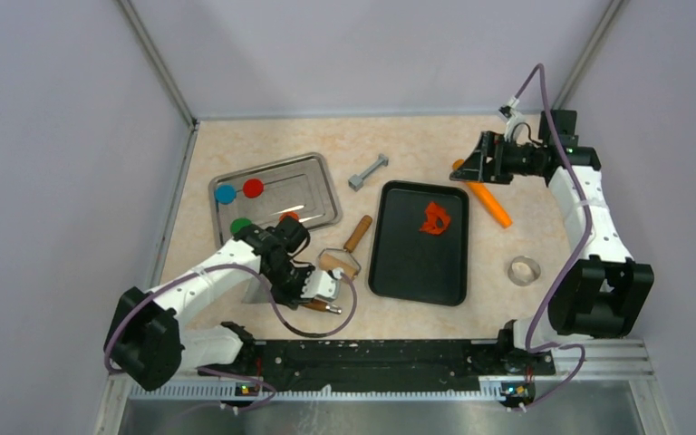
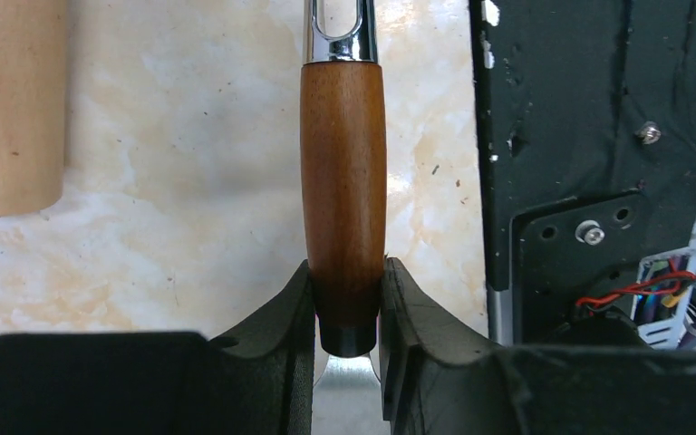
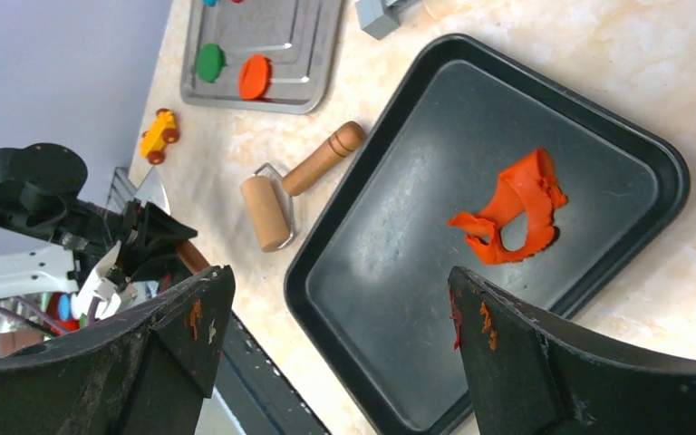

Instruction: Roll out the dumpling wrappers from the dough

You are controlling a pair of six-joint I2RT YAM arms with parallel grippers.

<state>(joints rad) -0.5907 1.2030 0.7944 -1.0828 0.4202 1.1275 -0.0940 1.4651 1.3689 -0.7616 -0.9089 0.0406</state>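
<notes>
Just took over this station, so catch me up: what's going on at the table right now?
The left end effector is shut on a wooden-handled tool close to the arm bases. The right end effector is open and empty, held up past the far right corner of the black tray. The ragged orange-red dough lies in that tray. The wooden roller lies loose left of it. The coloured wrapper discs sit on the metal tray.
</notes>
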